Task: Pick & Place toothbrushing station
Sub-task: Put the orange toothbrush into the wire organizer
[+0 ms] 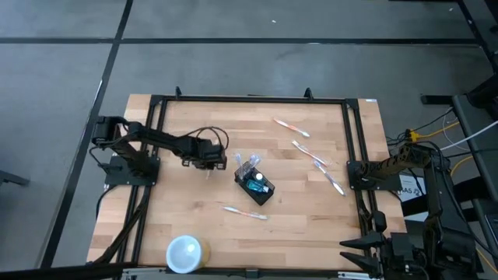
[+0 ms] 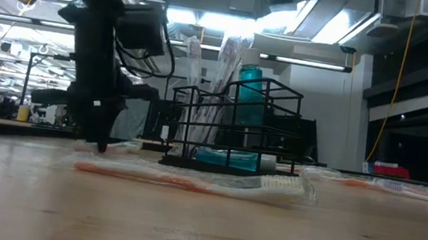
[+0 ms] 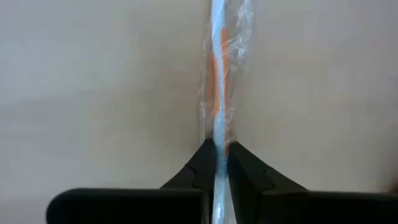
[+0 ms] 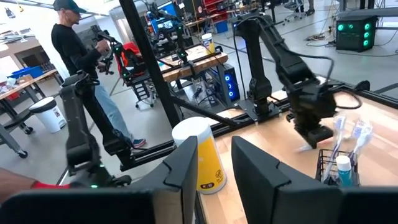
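Left gripper [image 1: 208,166]: you had it low over the table [image 1: 187,214], fingers [image 3: 199,169] pinched on a wrapped toothbrush [image 3: 219,99].
Toothbrushing station [image 1: 255,182]: it stood just beside your left gripper, toward the table's middle, upright, holding brushes and a teal tube.
Loose toothbrushes [image 1: 315,159]: three lay beyond the station, one on its near side.
Right gripper [image 4: 214,171]: you had it parked well apart at the table's right edge, fingers spread.

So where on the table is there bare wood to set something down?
The widest bare patch is the near right, between the caddy, the lone wrapped toothbrush and the right arm's side. Another lies along the far edge behind the left gripper, which pinches a wrapped toothbrush. Crowded: the far right, where three wrapped toothbrushes lie; the white cup takes the near-left corner.
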Tool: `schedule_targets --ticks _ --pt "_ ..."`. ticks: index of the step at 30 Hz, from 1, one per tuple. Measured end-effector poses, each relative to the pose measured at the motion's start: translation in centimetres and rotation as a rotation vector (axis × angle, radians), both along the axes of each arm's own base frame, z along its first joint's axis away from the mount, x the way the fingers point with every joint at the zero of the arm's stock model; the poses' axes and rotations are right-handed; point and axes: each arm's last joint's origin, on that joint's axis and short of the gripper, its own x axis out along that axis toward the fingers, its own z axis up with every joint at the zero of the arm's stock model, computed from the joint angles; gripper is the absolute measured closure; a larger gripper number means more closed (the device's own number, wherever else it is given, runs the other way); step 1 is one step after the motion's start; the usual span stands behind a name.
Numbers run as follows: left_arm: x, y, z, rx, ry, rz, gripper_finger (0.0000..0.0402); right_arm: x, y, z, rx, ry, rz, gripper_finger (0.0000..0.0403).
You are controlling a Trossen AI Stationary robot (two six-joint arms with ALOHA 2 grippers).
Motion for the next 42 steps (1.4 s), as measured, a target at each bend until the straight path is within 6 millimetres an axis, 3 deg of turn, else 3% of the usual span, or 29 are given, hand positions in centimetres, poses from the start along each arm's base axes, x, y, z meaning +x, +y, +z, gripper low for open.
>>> schedule_targets --ticks 4,11,15,22,26,29,33,38,42 --pt "-0.4 -2.9 2.1 -0.003 -0.083 -0.078 0.0384 0.0 0.0 0.2 -0.009 -0.02 -0.017 0.0303" --pt "-1.4 -7.4 9.1 0.173 -0.579 -0.115 0.0385 0.6 -0.3 0.3 -0.027 -0.018 -0.034 0.0303" --pt "-1.3 -9.4 12.0 0.265 -0.842 -0.212 0.0385 1.8 -1.1 0.6 -0.021 0.054 0.008 0.0303" --pt "-1.2 -11.8 15.7 0.463 -1.158 -0.382 0.0385 3.8 -3.3 3.0 -0.084 0.102 0.1 0.0303" --pt "-1.5 -13.0 17.4 0.541 -1.302 -0.494 0.0385 6.6 -4.5 4.1 -0.172 0.107 0.178 0.0303" --pt "-1.9 -13.7 18.0 0.565 -1.369 -0.574 0.0385 9.9 -6.3 4.0 -0.196 0.155 0.243 0.0303" --pt "-2.4 -14.6 18.6 0.585 -1.434 -0.665 0.0385 15.1 -9.8 3.9 -0.201 0.173 0.291 0.0303" --pt "-3.0 -15.6 19.0 0.622 -1.484 -0.751 0.0385 19.5 -14.8 6.2 -0.183 -0.04 0.365 0.0303" --pt "-3.4 -16.1 19.4 0.66 -1.527 -0.794 0.0385 22.7 -17.3 4.8 -0.149 -0.002 0.375 0.0303"
